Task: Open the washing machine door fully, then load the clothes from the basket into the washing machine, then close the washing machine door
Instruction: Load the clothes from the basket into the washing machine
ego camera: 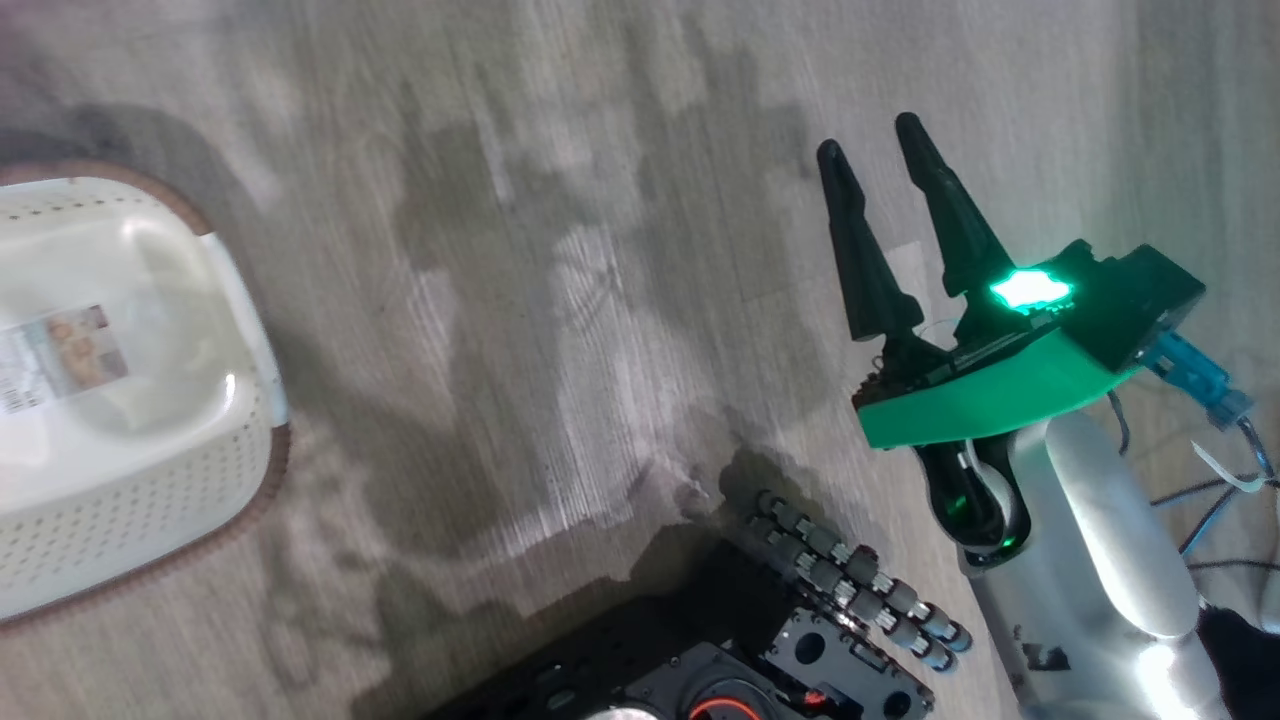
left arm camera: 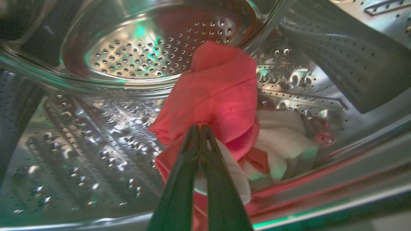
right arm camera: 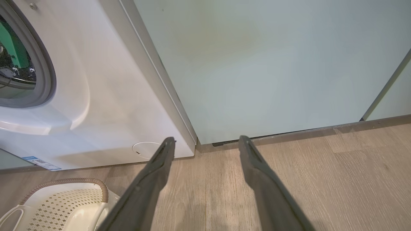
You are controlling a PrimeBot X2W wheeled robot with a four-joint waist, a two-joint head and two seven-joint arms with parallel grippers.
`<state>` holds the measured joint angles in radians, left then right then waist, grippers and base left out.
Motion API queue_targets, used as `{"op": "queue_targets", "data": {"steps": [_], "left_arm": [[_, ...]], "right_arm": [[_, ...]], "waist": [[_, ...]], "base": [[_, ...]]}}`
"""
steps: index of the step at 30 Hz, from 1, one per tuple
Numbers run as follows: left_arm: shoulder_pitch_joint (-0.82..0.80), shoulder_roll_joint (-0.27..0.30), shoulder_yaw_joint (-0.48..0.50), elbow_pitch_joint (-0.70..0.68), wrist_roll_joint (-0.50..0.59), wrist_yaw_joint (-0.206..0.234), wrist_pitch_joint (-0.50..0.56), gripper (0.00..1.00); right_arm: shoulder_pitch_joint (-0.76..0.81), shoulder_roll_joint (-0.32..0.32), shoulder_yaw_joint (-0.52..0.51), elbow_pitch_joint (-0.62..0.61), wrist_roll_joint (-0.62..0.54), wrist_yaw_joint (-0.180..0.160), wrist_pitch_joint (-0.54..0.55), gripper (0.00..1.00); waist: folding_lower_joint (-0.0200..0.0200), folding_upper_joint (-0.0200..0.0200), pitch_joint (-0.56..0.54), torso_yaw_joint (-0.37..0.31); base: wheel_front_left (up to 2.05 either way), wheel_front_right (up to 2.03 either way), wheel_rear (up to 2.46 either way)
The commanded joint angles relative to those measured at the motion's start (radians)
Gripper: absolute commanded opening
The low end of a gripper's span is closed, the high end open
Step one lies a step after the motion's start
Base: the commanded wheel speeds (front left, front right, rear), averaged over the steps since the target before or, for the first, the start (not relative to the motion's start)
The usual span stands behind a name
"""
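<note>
Our left gripper has its two fingers pressed tight together inside the shiny drum of the washing machine. The tips sit right at the red and white clothes, which lie in the drum. Maybe they pinch a bit of cloth, but we cannot tell. Our right gripper is wide open and holds nothing, above the wood floor. The basket sits on the floor near the machine, its sticker showing.
</note>
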<state>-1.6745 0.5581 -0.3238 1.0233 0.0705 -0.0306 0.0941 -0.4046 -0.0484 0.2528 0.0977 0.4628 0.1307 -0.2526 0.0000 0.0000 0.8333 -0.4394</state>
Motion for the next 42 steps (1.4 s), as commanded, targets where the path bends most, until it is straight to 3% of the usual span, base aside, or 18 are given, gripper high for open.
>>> {"op": "queue_targets", "data": {"steps": [1, 12, 13, 14, 30, 42], "left_arm": [[-0.052, 0.038, 0.002, -0.022, -0.005, 0.008, -0.008, 0.00], [-0.111, 0.044, 0.004, -0.004, -0.022, 0.037, -0.077, 0.00], [-0.111, 0.041, 0.008, 0.000, -0.030, 0.039, -0.087, 0.81], [-0.111, 0.037, 0.011, 0.007, -0.036, 0.039, -0.092, 1.00], [-0.019, -0.041, 0.027, 0.123, -0.127, 0.033, -0.217, 1.00], [0.223, -0.133, 0.062, 0.203, -0.234, -0.037, -0.337, 1.00]], "right_arm": [[0.011, -0.002, 0.024, -0.032, 0.016, 0.000, -0.009, 1.00], [0.012, -0.002, 0.050, -0.033, 0.059, 0.000, -0.009, 1.00], [0.012, -0.002, 0.051, -0.033, 0.061, 0.000, -0.009, 1.00], [0.012, -0.002, 0.051, -0.032, 0.062, 0.000, -0.009, 1.00], [0.001, -0.002, -0.009, -0.010, -0.005, 0.000, -0.009, 1.00], [0.029, -0.002, -0.107, 0.021, -0.136, 0.000, -0.009, 1.00]], "waist": [[0.0000, 0.0000, 0.017, -0.021], [0.0000, 0.0000, 0.045, -0.069], [0.0000, 0.0000, 0.046, -0.070], [0.0000, 0.0000, 0.046, -0.070], [0.0000, 0.0000, -0.053, 0.015], [0.0000, 0.0000, -0.260, 0.134]], "base": [[0.00, 0.00, 0.00], [0.00, 0.00, 0.00], [0.00, 0.00, 0.00], [0.00, 0.00, 0.00], [0.00, 0.00, 0.00], [0.00, 0.00, 0.00]]}}
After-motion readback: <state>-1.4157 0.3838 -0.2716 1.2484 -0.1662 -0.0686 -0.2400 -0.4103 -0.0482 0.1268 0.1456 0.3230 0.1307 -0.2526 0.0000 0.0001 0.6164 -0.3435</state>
